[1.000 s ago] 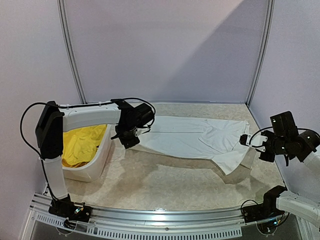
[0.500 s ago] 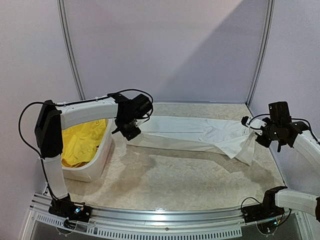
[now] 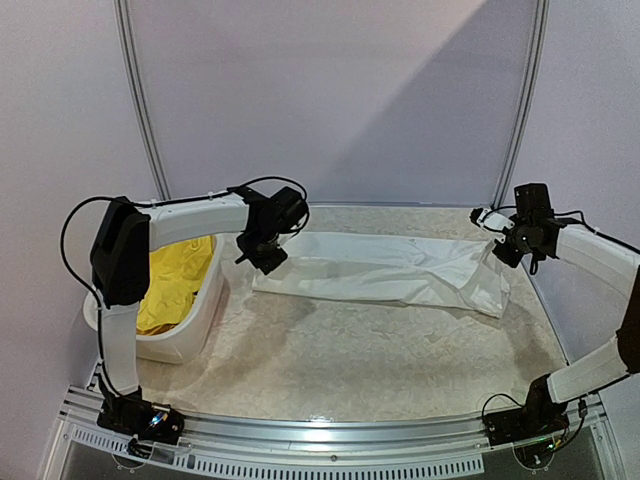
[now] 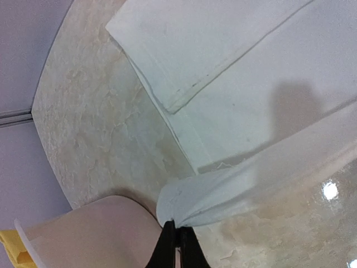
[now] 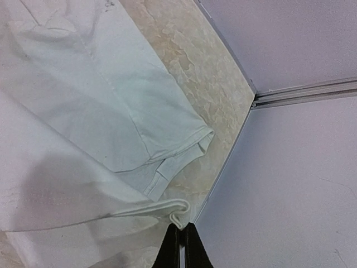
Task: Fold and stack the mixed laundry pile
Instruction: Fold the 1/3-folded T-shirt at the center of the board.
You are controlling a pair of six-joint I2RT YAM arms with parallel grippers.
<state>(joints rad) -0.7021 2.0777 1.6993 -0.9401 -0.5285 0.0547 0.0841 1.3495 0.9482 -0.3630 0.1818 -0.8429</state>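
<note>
A white T-shirt point(image 3: 385, 268) lies stretched left to right across the back of the table, doubled over along its length. My left gripper point(image 3: 268, 262) is shut on a bunched corner of the T-shirt point(image 4: 223, 192) at its left end, beside the basket; the black fingertips point(image 4: 170, 237) pinch the cloth. At the shirt's right end, near the right wall, my right gripper point(image 3: 497, 244) is shut on a folded hem edge point(image 5: 178, 209). A sleeve point(image 5: 167, 139) lies flat under that held edge. Bright yellow shorts point(image 3: 175, 285) sit in the basket. No navy or pink piece shows.
A white plastic basket point(image 3: 205, 318) stands at the left, under the left arm. The pale walls close the table at the back and right, with a metal corner rail point(image 5: 301, 92) close to the right gripper. The marbled tabletop point(image 3: 370, 360) runs forward to the front rail.
Both grippers moved toward the back of the table, carrying the T-shirt's near edge over its far part. The shirt now lies narrower and flatter. The right arm reached farthest, up to the back right corner.
</note>
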